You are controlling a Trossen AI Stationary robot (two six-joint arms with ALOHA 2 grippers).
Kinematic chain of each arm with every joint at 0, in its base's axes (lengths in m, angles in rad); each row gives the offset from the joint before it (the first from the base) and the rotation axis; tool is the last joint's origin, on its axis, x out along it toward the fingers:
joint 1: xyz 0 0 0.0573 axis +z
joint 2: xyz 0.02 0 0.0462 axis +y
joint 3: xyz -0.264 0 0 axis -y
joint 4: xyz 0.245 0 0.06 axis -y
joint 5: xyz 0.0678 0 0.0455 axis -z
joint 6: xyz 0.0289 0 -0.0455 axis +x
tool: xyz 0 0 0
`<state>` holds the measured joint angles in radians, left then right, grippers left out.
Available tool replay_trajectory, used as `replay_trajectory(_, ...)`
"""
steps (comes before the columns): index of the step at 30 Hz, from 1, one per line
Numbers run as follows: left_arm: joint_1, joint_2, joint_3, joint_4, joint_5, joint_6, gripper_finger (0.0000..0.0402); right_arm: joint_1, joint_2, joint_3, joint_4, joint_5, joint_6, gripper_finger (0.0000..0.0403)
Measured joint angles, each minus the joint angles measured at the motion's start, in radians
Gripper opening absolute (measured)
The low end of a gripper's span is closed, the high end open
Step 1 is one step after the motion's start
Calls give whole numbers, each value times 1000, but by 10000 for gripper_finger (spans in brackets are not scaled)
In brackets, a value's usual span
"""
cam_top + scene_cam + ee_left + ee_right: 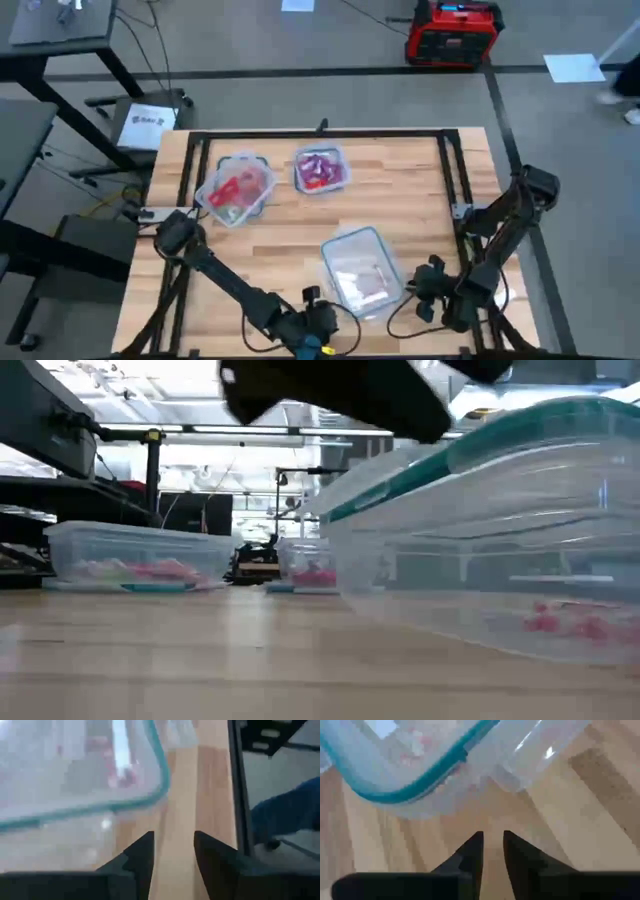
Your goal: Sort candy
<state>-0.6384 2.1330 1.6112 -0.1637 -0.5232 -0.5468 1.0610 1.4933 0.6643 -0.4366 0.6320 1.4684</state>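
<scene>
Three clear tubs stand on the wooden table. The far-left tub holds red candy, and the far-middle tub holds purple candy. Pink candy lies in the near tub, which the low view shows close up. My left gripper is open by the table's near edge, short of that tub's near corner, with bare wood between its fingers. My right gripper stands just right of the same tub, its fingers a little apart with nothing between them.
A black frame runs along the table's far, left and right sides. Bare wood lies between the far tubs and the near tub. Something blue shows beyond the table's near edge. On the floor behind the table stands a red box.
</scene>
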Motion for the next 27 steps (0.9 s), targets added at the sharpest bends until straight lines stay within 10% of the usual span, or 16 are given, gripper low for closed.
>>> replay_trajectory(27, 33, 12, -9, 84, 105, 0, 124, -1, -7, 8, -10, -50, -53, 63)
